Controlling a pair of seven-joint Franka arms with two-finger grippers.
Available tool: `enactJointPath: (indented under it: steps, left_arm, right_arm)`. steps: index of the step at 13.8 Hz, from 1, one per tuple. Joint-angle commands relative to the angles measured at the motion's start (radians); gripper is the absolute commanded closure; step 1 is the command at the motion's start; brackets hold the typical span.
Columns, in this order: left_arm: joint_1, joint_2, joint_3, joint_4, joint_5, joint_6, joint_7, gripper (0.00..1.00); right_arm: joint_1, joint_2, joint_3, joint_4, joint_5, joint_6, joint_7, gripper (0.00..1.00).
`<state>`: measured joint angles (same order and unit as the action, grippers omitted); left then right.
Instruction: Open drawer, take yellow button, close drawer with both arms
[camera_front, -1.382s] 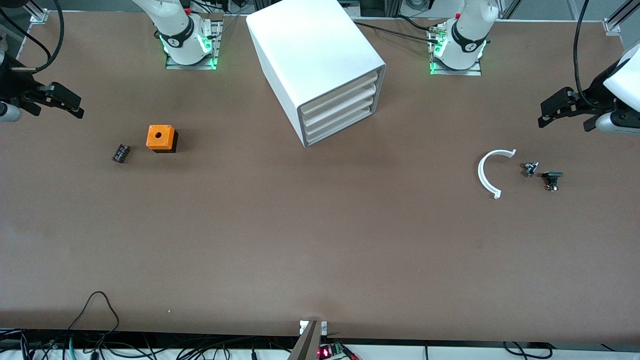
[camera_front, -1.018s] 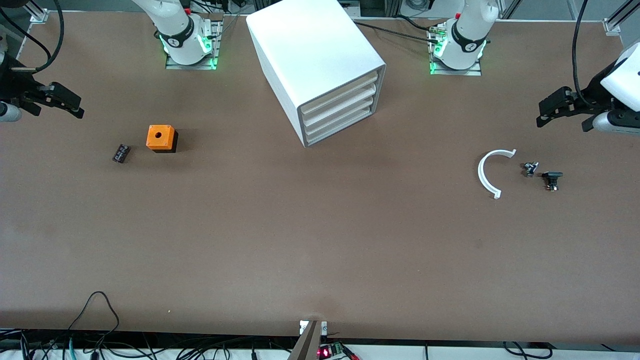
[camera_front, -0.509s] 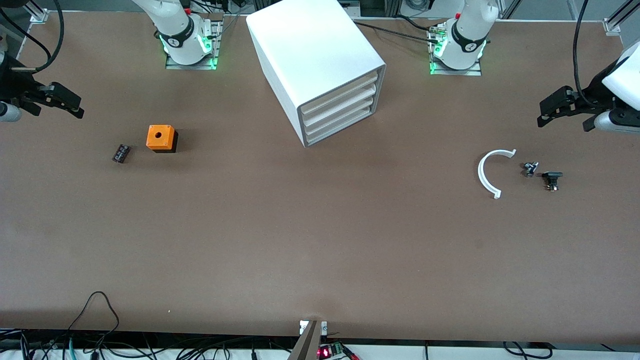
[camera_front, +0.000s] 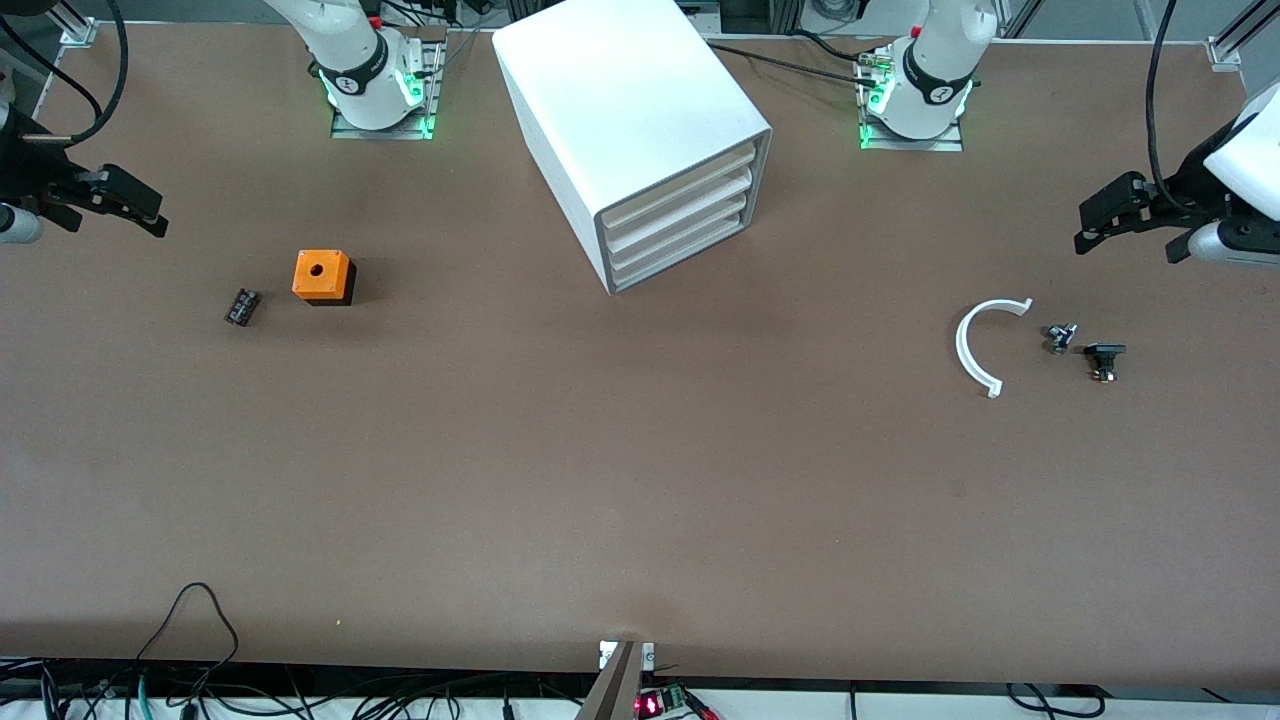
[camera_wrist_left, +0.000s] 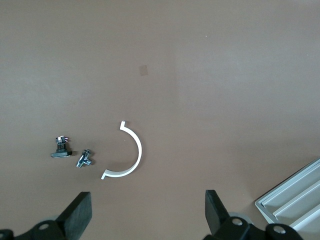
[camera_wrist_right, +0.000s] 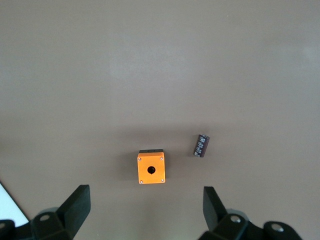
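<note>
The white box cabinet (camera_front: 630, 110) stands at the middle of the table near the arms' bases. Its four cream-fronted drawers (camera_front: 680, 215) are all shut. A corner of the cabinet shows in the left wrist view (camera_wrist_left: 295, 200). The button is hidden. My left gripper (camera_front: 1085, 228) is open and empty, up in the air over the left arm's end of the table; in its wrist view (camera_wrist_left: 147, 212) only bare table lies between the fingers. My right gripper (camera_front: 155, 215) is open and empty over the right arm's end of the table, also seen in its own wrist view (camera_wrist_right: 145, 205).
An orange cube with a hole (camera_front: 322, 276) (camera_wrist_right: 151, 169) and a small black ribbed block (camera_front: 241, 306) (camera_wrist_right: 201, 145) lie toward the right arm's end. A white half ring (camera_front: 975, 345) (camera_wrist_left: 130, 152), a small metal part (camera_front: 1060, 337) and a black part (camera_front: 1104, 358) lie toward the left arm's end.
The left gripper shifted very slightly at first and then held still. The right arm and all the things on the table have not moved.
</note>
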<state>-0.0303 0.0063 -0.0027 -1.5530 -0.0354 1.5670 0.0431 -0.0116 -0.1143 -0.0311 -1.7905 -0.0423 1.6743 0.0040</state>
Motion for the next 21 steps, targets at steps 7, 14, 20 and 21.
enactJointPath:
  steps: [7,14,20,21]
  left_arm:
    - [-0.025,0.044,-0.017,-0.044,-0.014,0.034,0.024,0.0]
    - [-0.056,0.161,-0.039,-0.175,-0.108,0.041,0.029,0.0]
    - [-0.046,0.193,-0.039,-0.361,-0.525,0.095,0.066,0.0]
    - [-0.049,0.196,-0.043,-0.399,-0.59,0.123,0.087,0.0]
  right_arm:
    - [-0.002,0.047,0.011,0.025,-0.001,-0.001,-0.006,0.0]
    - [-0.005,0.081,0.011,0.037,0.002,-0.015,-0.018,0.0]
    - [-0.004,0.087,0.011,0.037,0.006,-0.021,-0.007,0.0]
    - [-0.004,0.087,0.011,0.037,0.01,-0.021,-0.009,0.0]
